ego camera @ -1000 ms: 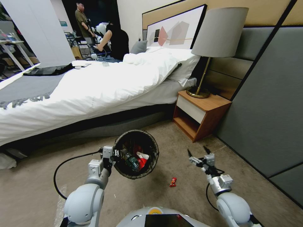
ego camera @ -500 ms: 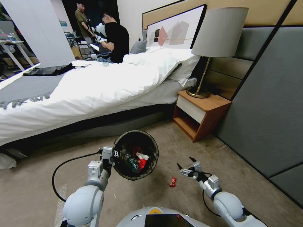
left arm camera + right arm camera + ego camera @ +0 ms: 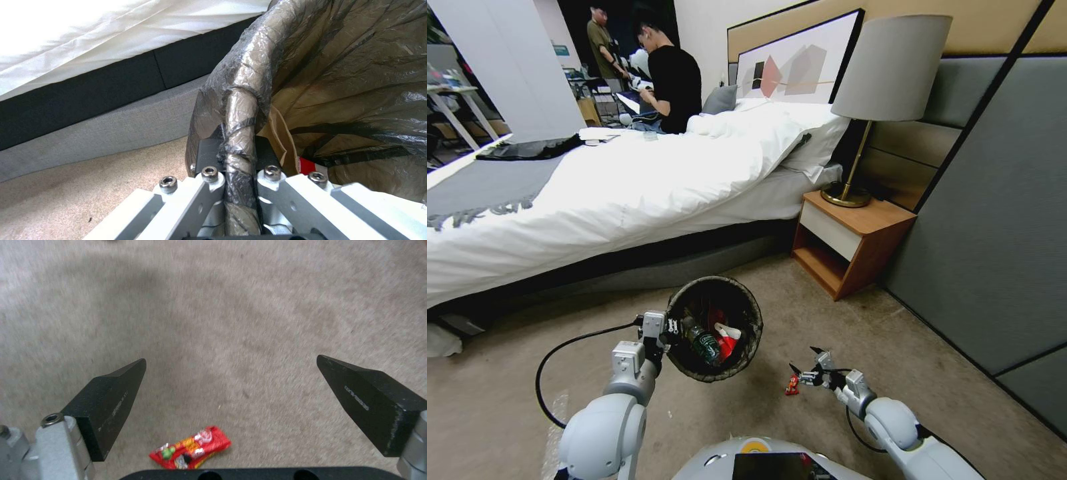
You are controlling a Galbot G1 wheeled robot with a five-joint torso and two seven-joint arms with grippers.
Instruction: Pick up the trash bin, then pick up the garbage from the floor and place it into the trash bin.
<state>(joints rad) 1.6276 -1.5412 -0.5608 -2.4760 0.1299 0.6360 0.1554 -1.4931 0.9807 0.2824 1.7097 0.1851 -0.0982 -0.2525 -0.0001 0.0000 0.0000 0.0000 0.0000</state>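
In the head view, the left gripper [image 3: 668, 328] is clamped on the left rim of the trash bin [image 3: 747, 337], which it holds off the carpet [image 3: 800, 300] with the mouth tipped toward the camera; inside lie a green plastic bottle [image 3: 704, 343] and a red-and-white packet [image 3: 727, 339] against the dark bag liner [image 3: 710, 297]. To the bin's right, the right gripper [image 3: 804, 363] hangs low over the carpet with its black fingers spread wide, and a small red wrapper [image 3: 792, 385] lies on the floor just beside the nearer fingertip. In the left wrist view, the left gripper's fingers [image 3: 209, 155] are closed tight on the liner-wrapped rim [image 3: 240, 113], which runs straight up between them, one finger outside the bin and one inside; a brown paper bag [image 3: 278, 130] sits just past the inner finger, with a bit of red packet [image 3: 307, 165] beside it. In the right wrist view, the right gripper's two fingers [image 3: 113, 396] stand far apart and hold nothing; the red wrapper [image 3: 191, 448] lies flat on the carpet [image 3: 222, 306] between them, closer to the finger near the bin and back toward the palm, touching neither.
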